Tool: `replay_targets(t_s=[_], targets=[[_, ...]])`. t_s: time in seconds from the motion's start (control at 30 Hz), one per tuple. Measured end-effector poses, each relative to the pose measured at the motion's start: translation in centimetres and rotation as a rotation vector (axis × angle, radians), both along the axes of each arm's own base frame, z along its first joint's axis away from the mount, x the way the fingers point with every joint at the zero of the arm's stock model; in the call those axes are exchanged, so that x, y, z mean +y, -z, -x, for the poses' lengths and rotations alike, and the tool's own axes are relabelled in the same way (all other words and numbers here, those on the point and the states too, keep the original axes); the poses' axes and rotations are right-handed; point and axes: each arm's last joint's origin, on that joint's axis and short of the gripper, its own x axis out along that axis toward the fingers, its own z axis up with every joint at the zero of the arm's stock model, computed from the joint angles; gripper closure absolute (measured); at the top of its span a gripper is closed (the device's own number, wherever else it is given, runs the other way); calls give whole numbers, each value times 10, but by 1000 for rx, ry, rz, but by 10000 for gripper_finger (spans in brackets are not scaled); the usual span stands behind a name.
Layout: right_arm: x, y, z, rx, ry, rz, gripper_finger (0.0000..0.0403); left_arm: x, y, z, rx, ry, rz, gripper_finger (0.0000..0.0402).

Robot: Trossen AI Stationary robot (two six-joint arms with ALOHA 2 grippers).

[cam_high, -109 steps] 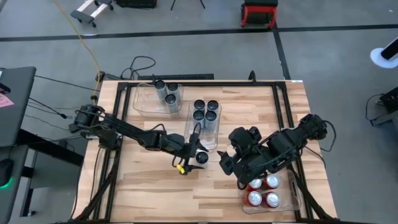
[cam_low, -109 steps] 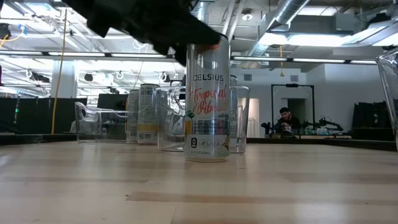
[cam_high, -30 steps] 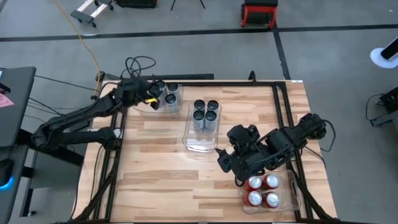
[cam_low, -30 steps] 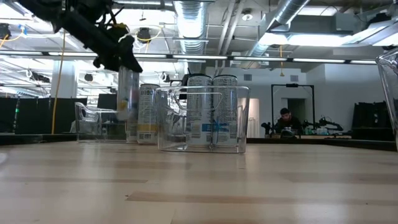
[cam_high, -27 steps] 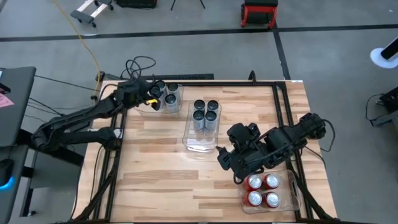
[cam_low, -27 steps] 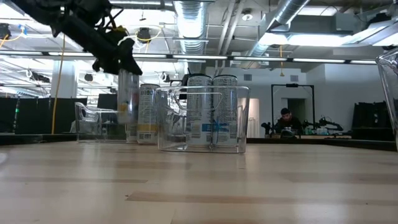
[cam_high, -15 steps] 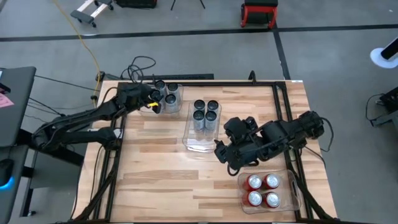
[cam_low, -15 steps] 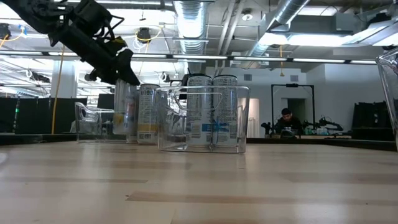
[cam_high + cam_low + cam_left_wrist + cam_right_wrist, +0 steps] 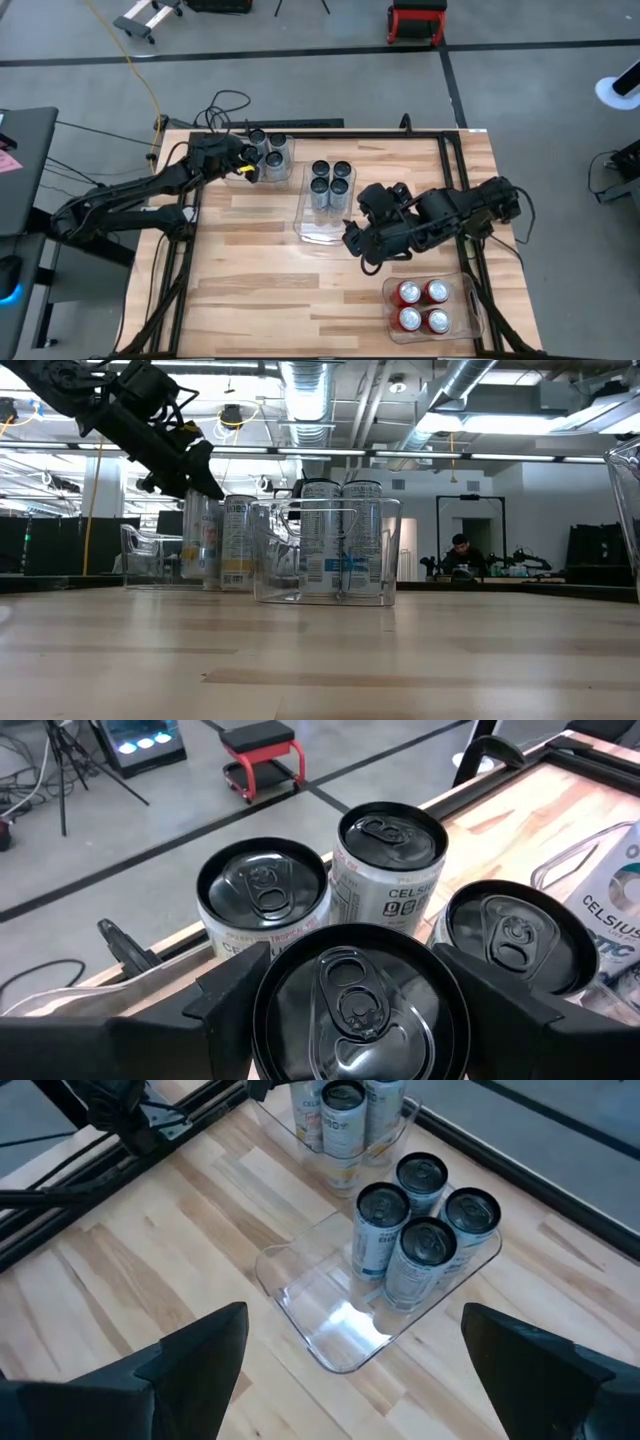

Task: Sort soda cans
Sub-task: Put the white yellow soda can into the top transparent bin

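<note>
- Soda cans sit in three clear bins on a wooden table (image 9: 250, 290): four red cans (image 9: 423, 306) in the near-right bin (image 9: 470, 320), four pale cans (image 9: 330, 181) in the middle bin (image 9: 318, 234), pale cans in the far-left bin (image 9: 225, 172).
- The left gripper (image 9: 246, 162) is over the far-left bin, clamped on a pale can (image 9: 358, 1002); the left wrist view shows a finger pressed to each side and three more cans (image 9: 390, 870) around it.
- The low view shows this can (image 9: 202, 545) down among its neighbours, though the bin floor is hard to make out.
- The right gripper (image 9: 362, 243) hovers beside the middle bin; its wrist view shows the fingers (image 9: 195, 1352) spread wide, holding nothing.
</note>
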Motion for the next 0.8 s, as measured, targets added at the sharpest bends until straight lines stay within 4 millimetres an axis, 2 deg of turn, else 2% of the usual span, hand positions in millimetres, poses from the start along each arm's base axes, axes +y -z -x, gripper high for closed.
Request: replay_targets(t_s=[0.23,0.53,0.8], targets=[[-8,0,-3,-14,46,-17,19,0,-1,0,-10,0,-5,149],[-6,0,-2,-22,49,-25,19,1,-3,-1,-36,-3,-14,147],[-2,0,-1,-26,44,-31,19,8,13,-11,25,-2,42,135]])
